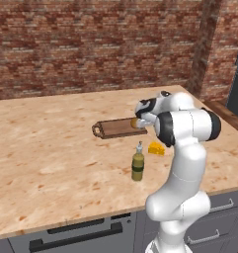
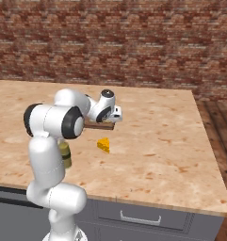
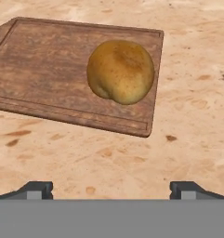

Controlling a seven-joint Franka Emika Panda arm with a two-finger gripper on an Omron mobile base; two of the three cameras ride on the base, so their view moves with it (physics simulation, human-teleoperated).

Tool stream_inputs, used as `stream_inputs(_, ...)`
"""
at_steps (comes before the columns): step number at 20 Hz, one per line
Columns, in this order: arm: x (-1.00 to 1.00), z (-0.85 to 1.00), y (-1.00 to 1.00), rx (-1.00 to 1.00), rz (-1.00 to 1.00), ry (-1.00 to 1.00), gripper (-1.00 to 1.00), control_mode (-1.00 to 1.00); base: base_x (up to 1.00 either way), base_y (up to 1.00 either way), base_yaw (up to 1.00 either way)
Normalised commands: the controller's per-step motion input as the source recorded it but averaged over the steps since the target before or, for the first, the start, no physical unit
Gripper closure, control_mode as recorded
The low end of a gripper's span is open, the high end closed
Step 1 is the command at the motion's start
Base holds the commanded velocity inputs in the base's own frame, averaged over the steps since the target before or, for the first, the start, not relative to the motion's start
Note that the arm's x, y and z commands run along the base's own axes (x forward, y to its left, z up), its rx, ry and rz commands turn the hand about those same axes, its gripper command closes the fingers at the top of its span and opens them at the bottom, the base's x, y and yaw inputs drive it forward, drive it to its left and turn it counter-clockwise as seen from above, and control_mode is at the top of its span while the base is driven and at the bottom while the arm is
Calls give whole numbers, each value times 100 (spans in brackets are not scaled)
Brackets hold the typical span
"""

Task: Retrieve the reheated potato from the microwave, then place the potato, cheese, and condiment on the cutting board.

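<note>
The potato (image 3: 121,71) is lying on the cutting board (image 3: 43,69), upper centre of the hand view. The gripper (image 3: 111,189) is being held wide open and empty. The cheese (image 1: 156,148), right of centre, is likely being targeted next.

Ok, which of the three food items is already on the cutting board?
The potato: it sits on the cutting board. The cheese and condiment stand on the countertop.

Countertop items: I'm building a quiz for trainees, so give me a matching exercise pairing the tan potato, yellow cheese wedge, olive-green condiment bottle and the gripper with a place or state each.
Things:
1. round tan-brown potato
2. bright yellow cheese wedge
3. slim olive-green condiment bottle
4. two-finger gripper

Places or states:
A. upright on the pale wood countertop
B. open, empty
C. on the dark brown wooden cutting board
D. lying on the countertop, off the board

Pairs: 1-C, 2-D, 3-A, 4-B
</note>
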Motion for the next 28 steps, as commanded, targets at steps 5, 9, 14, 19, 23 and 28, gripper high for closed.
stream_inputs(5, -32, 12, -8, 0, 0, 10, -100, -100, 0, 0, 0)
stream_inputs(9, -24, 0, -8, -1, 0, 10, -100, -100, 0, 0, 0)
stream_inputs(14, -26, -1, -9, -1, 0, 4, -100, -100, 0, 0, 0)
stream_inputs(19, -32, -12, 0, -1, 0, 0, -100, -100, 0, 0, 0)
stream_inputs(23, -25, -14, 0, 0, -2, 4, -100, -100, 0, 0, 0)
stream_inputs(28, -24, -12, 0, 0, -4, 3, -100, -100, 0, 0, 0)
